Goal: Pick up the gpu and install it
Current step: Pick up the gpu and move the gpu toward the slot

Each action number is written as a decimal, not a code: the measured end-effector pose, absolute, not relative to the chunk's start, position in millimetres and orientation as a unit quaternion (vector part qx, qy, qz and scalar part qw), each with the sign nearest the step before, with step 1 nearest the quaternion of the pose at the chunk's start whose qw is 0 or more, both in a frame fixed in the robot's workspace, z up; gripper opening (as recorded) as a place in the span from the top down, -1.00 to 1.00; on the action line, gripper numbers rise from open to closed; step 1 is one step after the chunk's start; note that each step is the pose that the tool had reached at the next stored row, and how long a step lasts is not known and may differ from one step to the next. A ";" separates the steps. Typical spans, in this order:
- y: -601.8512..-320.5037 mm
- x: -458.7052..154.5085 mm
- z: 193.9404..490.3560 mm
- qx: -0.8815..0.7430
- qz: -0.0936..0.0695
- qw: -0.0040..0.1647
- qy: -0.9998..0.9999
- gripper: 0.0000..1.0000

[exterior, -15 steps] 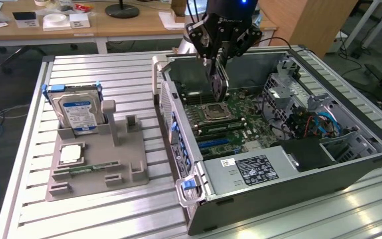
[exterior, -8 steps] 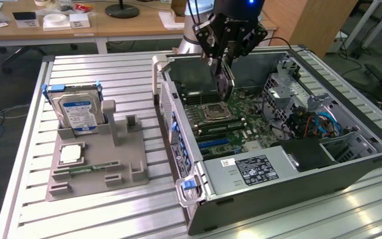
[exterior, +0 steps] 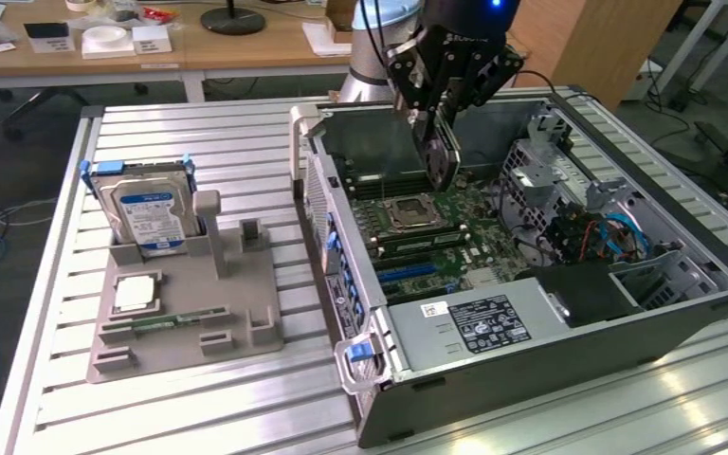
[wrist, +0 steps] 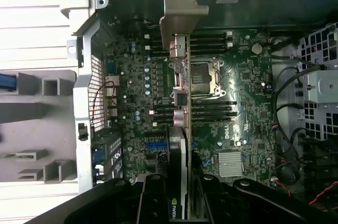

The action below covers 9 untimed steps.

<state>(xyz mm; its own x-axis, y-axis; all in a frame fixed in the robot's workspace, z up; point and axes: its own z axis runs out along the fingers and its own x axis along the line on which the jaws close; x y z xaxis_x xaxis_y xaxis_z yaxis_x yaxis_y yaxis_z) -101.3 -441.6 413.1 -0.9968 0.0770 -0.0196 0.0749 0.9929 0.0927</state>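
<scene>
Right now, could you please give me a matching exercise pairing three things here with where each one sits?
Things:
1. gpu
2. hard drive
3. memory stick

Places:
A. lying flat in the grey holder
B. held by the gripper above the motherboard
C. standing upright in the grey holder

Pairs: 1-B, 2-C, 3-A

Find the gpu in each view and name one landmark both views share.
Exterior view: the gpu hangs edge-down from the gripper, above the motherboard inside the open computer case.
Wrist view: the gpu is seen edge-on, reaching from the gripper out over the motherboard, with its silver bracket at the far end.
Shared landmark: the CPU socket.
</scene>
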 end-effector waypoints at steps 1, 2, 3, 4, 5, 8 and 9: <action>-441.5 -101.2 413.1 0.038 0.046 0.012 0.998 0.47; -441.5 -101.2 413.1 0.038 0.046 0.012 0.998 0.47; -441.5 -101.2 413.1 0.038 0.046 0.012 0.998 0.47; -441.5 -101.1 413.1 0.038 0.046 0.012 0.998 0.47; -441.5 -100.8 413.1 0.038 0.046 0.012 0.998 0.47; -441.5 -98.4 413.1 0.038 0.046 0.012 0.998 0.47; -441.5 -97.2 413.1 0.038 0.046 0.012 0.998 0.47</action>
<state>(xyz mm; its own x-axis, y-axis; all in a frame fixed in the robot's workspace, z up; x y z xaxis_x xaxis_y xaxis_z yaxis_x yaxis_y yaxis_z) -97.2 -441.5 413.1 -0.9968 0.0770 -0.0196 0.0749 0.9929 0.0927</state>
